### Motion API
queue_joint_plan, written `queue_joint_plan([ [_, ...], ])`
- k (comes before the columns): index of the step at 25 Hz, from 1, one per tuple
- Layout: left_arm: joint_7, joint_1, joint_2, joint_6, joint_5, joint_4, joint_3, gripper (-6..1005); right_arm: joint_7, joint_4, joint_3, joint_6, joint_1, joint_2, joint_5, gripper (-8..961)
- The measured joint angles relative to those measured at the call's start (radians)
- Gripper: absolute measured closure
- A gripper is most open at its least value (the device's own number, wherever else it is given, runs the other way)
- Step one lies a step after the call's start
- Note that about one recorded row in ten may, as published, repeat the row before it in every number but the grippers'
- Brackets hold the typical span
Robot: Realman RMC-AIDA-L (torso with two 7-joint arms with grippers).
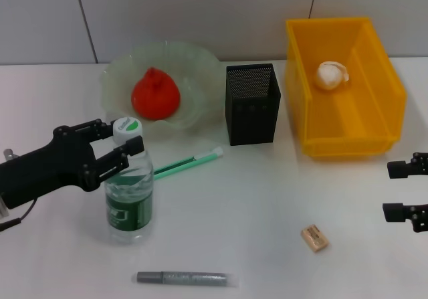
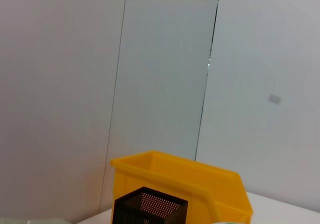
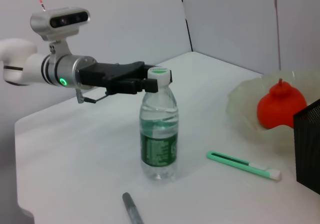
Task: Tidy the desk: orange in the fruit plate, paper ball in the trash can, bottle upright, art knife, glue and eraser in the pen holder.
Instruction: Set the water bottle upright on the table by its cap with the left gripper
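The trash can [image 1: 374,122] holds the paper ball [image 1: 332,75]; the fruit plate [image 1: 194,68] holds the orange [image 1: 155,95]. The bottle [image 1: 128,202] stands upright on the desk [image 1: 267,205], the left gripper [image 1: 122,142] clenched at its cap. Probably light, slick and tippy, it is best gripped at the neck. Art knife [image 1: 190,162] just behind, glue [image 1: 187,278] in front. Eraser [image 1: 314,238] lies near the right gripper [image 1: 399,190], released.
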Motion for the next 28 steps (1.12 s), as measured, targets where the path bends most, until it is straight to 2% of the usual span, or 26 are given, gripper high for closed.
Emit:
queue_joint_plan([
  [16, -0.093, 0.017, -0.001, -0.026, -0.001, 0.113, -0.003, 558, 0.0, 0.012, -0.004, 0.006, 0.006, 0.0, 0.004, 140],
  [20, -0.096, 0.01, 0.0, -0.078, -0.001, 0.145, -0.005, 558, -0.001, 0.021, -0.016, 0.006, 0.01, 0.0, 0.005, 141],
  [22, -0.096, 0.001, 0.0, -0.145, -0.002, 0.169, -0.015, 557, -0.004, 0.024, -0.021, 0.006, 0.012, 0.001, 0.006, 141],
  [28, -0.097, -0.019, 0.001, -0.21, -0.014, 0.183, -0.038, 557, -0.011, 0.044, -0.029, 0.006, 0.021, 0.002, 0.008, 143],
])
